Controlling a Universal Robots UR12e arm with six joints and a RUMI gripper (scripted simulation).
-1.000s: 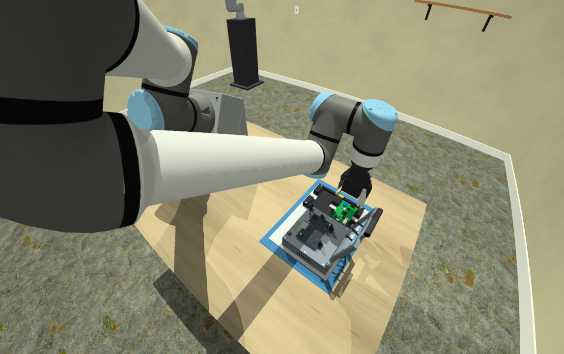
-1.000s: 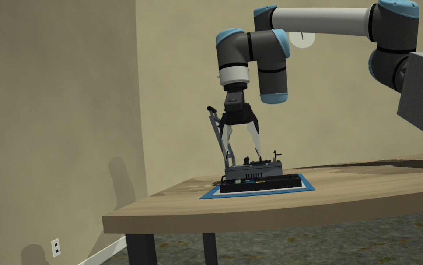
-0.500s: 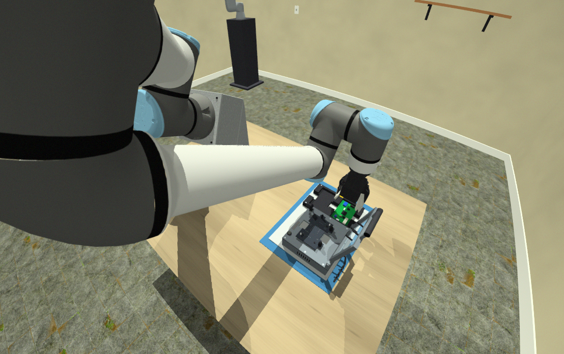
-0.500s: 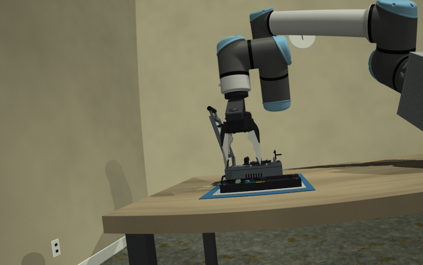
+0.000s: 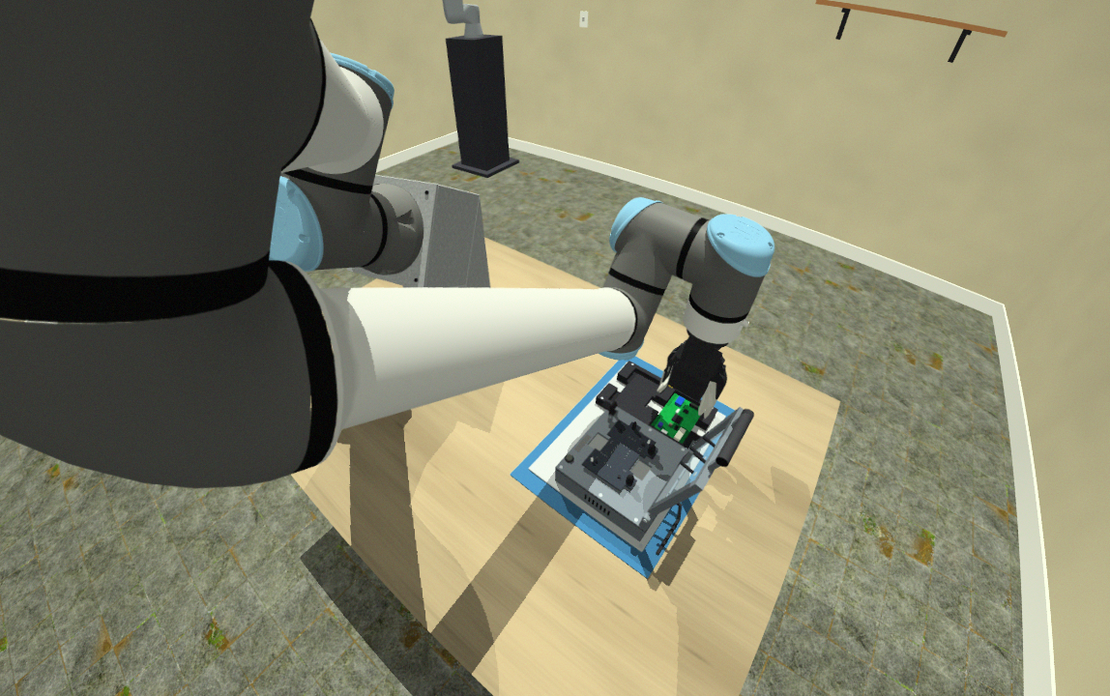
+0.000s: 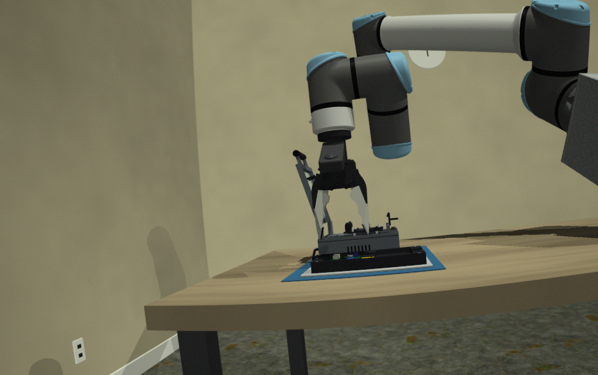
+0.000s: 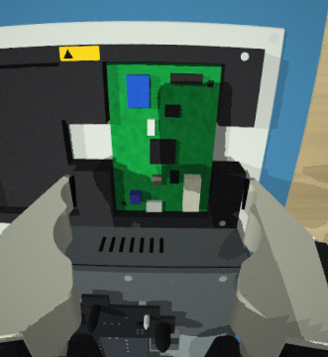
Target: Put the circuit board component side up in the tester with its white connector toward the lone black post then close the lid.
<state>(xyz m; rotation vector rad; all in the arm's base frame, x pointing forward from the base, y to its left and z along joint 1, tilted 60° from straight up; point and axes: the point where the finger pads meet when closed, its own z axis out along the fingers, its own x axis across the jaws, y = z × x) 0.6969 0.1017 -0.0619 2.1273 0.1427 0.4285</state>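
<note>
My gripper [image 5: 684, 401] [image 6: 344, 233] [image 7: 160, 179] is open and empty, pointing down low above the circuit board's end nearest the tester. The green circuit board [image 5: 679, 417] [image 7: 134, 134] lies component side up in the black tray [image 6: 371, 263] [image 7: 25, 94]. In the wrist view it lies between the finger lines; a large whitish connector [image 7: 191, 192] is at its lower right. The grey tester [image 6: 338, 246] [image 7: 193, 245] stands beside the tray. Black posts [image 7: 163, 337] and a silver pin [image 7: 147, 322] show on it. Its lid [image 6: 307, 184] stands open; the other pin is not clear.
The lid's black handle [image 5: 734, 437] rises close beside my gripper in the top view. A black latch [image 6: 388, 219] stands up at the tester's other side. Tray and tester stand on a blue and white mat [image 6: 434, 265] [image 7: 302, 74] on the wooden table [image 5: 767, 536].
</note>
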